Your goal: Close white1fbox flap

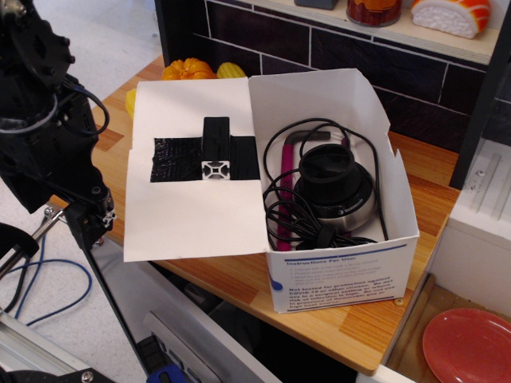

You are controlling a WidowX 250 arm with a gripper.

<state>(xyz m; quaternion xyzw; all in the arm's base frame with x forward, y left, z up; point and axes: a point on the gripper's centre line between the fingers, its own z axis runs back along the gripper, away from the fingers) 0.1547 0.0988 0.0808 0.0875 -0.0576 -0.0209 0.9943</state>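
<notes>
The white1fbox (343, 267) stands open on the wooden counter, its blue-printed side facing front. The white1fbox flap (192, 211) lies folded out flat to the left, inner face up, with a black tape strip (172, 159) and a small black extrusion-block handle (215, 148) on it. My gripper (96, 219) hangs on the black arm at the far left, just off the flap's left edge and not touching it. Its fingers are dark against the arm, so I cannot tell whether they are open or shut. It holds nothing that I can see.
Inside the box sit a black round device (331, 187) with coiled cable and a magenta tool (285, 187). A toy pumpkin (188, 70) and a yellow toy (230, 70) lie behind the flap. A dark tiled wall (335, 48) stands behind, a red plate (467, 347) at lower right.
</notes>
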